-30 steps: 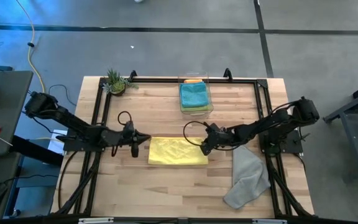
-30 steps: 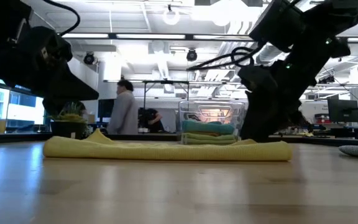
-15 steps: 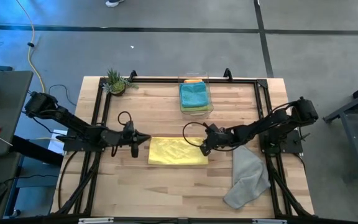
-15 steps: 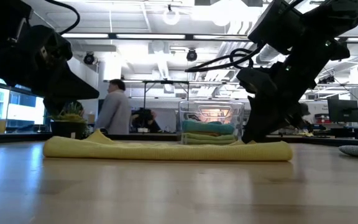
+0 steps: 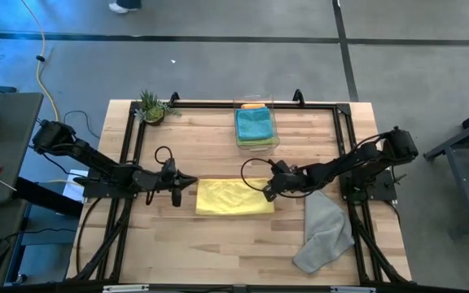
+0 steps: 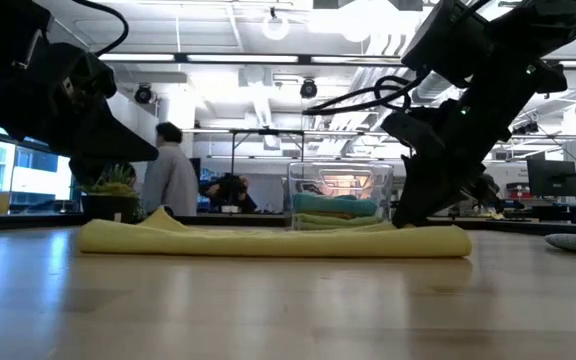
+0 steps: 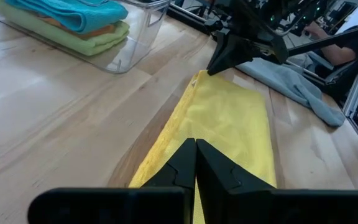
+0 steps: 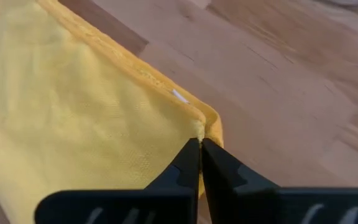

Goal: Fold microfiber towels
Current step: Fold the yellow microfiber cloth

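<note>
On the table [image 5: 218, 244], yellow towel [image 5: 234, 198] lies between both closed grippers.

There are five microfiber towels. One yellow towel [image 5: 234, 198] lies folded at the center of the high view. One grey towel [image 5: 325, 230] lies crumpled at the lower right. Three folded towels are stacked in one clear plastic bin [image 5: 273, 142] at the upper center: one teal towel [image 5: 254, 124] on top, one lime green towel [image 7: 98, 38] at the bottom, and one orange towel [image 5: 252, 106], of which only an edge shows.

There are two arms, each with one claw: the left claw [image 5: 192, 182] and the right claw [image 5: 265, 194]. One small potted plant [image 5: 151, 107] stands at the upper left of the one counter [image 5: 218, 244]. Two people show in the low view.
</note>
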`<state>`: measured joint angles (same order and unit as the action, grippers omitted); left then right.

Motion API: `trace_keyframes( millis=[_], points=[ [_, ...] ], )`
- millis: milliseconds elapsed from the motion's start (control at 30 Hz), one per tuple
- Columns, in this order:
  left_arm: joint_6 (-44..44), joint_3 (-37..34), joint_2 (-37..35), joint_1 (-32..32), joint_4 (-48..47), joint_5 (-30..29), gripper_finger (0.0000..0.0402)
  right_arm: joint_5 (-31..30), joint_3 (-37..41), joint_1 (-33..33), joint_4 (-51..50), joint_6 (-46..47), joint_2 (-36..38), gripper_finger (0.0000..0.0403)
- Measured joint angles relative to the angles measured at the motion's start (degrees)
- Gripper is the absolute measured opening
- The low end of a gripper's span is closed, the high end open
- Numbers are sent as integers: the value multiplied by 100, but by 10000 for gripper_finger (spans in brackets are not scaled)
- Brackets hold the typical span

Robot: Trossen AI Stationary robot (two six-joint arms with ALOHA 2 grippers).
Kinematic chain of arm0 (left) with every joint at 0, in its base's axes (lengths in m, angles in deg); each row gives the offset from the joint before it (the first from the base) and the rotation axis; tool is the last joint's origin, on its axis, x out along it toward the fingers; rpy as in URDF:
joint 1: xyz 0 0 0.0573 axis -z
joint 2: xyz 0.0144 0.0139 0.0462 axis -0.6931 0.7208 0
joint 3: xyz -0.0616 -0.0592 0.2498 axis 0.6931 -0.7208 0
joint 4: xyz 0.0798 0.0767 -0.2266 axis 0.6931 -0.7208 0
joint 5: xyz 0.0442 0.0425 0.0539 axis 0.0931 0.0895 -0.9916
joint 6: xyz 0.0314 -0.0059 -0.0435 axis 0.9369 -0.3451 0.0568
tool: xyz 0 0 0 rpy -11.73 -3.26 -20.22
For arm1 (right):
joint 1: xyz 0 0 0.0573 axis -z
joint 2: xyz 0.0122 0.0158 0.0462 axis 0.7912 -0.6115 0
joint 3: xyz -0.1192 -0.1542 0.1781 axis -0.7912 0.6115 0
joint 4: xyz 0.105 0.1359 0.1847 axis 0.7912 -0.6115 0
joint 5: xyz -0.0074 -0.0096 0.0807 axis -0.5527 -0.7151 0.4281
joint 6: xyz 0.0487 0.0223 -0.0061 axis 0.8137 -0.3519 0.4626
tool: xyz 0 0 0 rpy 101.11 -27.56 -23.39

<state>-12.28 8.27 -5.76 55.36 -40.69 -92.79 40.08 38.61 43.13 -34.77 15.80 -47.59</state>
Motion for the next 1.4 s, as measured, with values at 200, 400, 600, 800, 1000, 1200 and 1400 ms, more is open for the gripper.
trace_keyframes(
  millis=[200, 400, 600, 800, 1000, 1200, 1400],
  points=[
    [46, 2, 0, 0, -12, 0, 0, -31, 0, 0, -140, 77, 2, 1],
    [85, 2, 0, 4, -14, -2, 0, 9, 2, 6, -241, 27, 2, 34],
    [174, 29, 0, 2, -64, 75, 0, -158, -101, 14, -911, -30, 317, 123],
    [756, 567, 0, 2, -770, 174, 0, 86, -556, -442, -1039, -670, 765, 152],
    [1369, 1039, 0, -146, -1448, 951, 0, 315, -739, -1151, -369, -1000, 273, 40],
    [1619, 1269, 0, -112, -2160, 1766, 0, 287, -1168, -1514, -339, -1116, -487, 23],
    [1932, 1275, 363, 160, -2194, 1792, 0, -246, -1613, -1547, -722, -1171, -935, 3]
  ],
)
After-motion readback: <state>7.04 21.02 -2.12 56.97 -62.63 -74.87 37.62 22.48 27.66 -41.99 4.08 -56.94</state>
